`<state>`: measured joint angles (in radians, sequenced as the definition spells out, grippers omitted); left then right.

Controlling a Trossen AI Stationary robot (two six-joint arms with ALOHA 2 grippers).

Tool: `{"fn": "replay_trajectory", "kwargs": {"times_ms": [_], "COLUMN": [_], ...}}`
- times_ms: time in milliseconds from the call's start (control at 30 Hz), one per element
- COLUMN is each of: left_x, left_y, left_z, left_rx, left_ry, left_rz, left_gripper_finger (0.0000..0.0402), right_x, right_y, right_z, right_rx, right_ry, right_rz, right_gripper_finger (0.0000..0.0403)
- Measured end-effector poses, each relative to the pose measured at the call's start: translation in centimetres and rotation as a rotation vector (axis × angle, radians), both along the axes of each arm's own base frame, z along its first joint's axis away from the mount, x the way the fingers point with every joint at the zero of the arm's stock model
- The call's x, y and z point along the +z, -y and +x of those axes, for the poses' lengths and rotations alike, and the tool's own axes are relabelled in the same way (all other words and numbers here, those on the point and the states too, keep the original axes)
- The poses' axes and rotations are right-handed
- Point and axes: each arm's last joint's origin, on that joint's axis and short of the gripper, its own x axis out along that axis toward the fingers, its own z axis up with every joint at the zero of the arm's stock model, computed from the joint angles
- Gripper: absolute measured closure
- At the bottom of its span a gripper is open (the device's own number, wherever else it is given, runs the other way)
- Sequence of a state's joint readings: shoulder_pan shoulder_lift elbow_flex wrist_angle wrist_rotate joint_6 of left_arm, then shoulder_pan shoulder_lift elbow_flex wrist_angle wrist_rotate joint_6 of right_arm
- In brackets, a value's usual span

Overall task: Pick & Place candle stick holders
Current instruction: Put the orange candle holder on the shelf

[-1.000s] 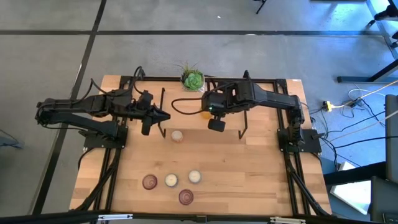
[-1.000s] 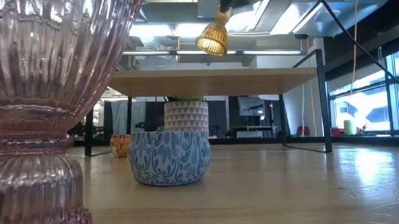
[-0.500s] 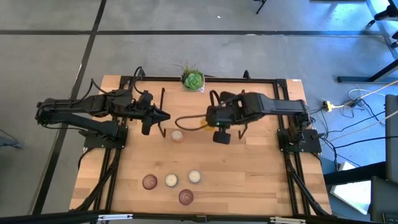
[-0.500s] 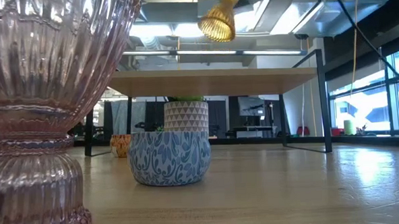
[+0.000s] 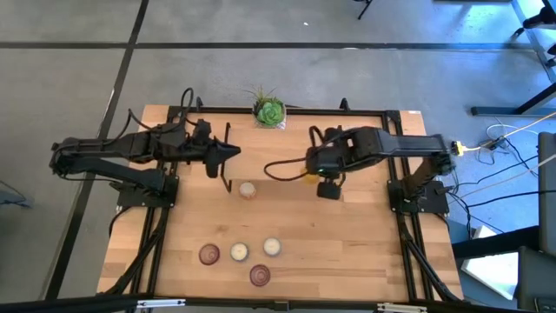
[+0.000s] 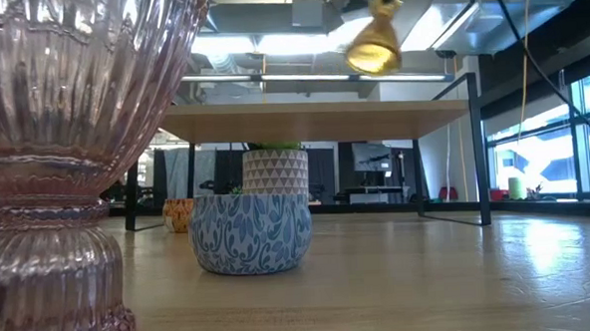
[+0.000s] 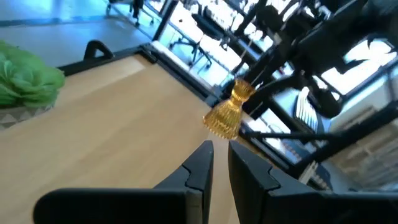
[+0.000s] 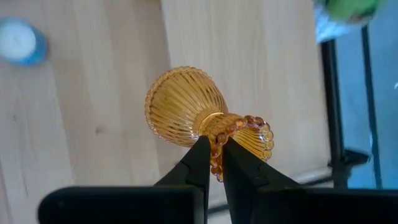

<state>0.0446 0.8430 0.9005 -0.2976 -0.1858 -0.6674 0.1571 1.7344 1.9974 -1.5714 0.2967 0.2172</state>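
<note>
We've got the right gripper [image 8: 212,163] clamped on the amber holder's [image 8: 186,107] beaded rim, aloft; a twist could drop it. Left gripper [image 7: 220,155] waits, fingers nearly together.

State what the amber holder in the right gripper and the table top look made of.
Amber holder: apparently translucent ribbed glass with a glossy finish; light shows through the fluted bulb, and beads line the rim of the smaller end where the right gripper clamps it. Table top: light wood, plank seams and grain visible, with a smooth, slightly reflective finish; possibly laminate.
</note>
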Motion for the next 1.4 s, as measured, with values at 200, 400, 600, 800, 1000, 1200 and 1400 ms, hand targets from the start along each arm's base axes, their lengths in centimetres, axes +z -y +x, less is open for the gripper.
{"fn": "replay_trajectory", "kwargs": {"times_ms": [200, 400, 600, 800, 1000, 1200, 1400], "left_x": [-0.1, -0.8, -1.7, -1.2, -0.5, -0.6, -0.6], "left_y": [-0.3, -1.1, -1.4, -1.6, -2.0, -2.4, -2.4], "left_z": [1.6, 3.7, 5.8, 6.3, 6.1, 6.0, 6.0], "left_rx": [0.055, 0.085, 0.043, 0.104, 0.135, 0.138, 0.113], "left_ry": [0.036, 0.049, 0.059, 0.117, 0.162, 0.154, 0.152], "left_rz": [0.012, -0.005, -0.053, 0.028, 0.068, 0.074, 0.071], "left_gripper_finger": [0.0357, 0.0357, 0.0357, 0.0357, 0.0357, 0.0357, 0.0357], "right_x": [-0.2, -1.0, -2.3, -2.7, -3.4, -4.8, -5.0], "right_y": [1.8, 3.8, 5.5, 6.2, 6.3, 6.6, 6.7], "right_z": [-2.2, -2.0, -1.4, -0.5, 0.1, 1.6, 2.0], "right_rx": [-0.011, 0.051, 0.048, 0.057, 0.075, 0.055, 0.063], "right_ry": [-0.032, -0.113, -0.164, -0.095, -0.119, -0.144, -0.14], "right_rz": [-0.033, -0.217, -0.23, -0.211, -0.192, -0.199, -0.209], "right_gripper_finger": [0.0373, 0.0373, 0.0373, 0.0373, 0.0373, 0.0373, 0.0372]}}
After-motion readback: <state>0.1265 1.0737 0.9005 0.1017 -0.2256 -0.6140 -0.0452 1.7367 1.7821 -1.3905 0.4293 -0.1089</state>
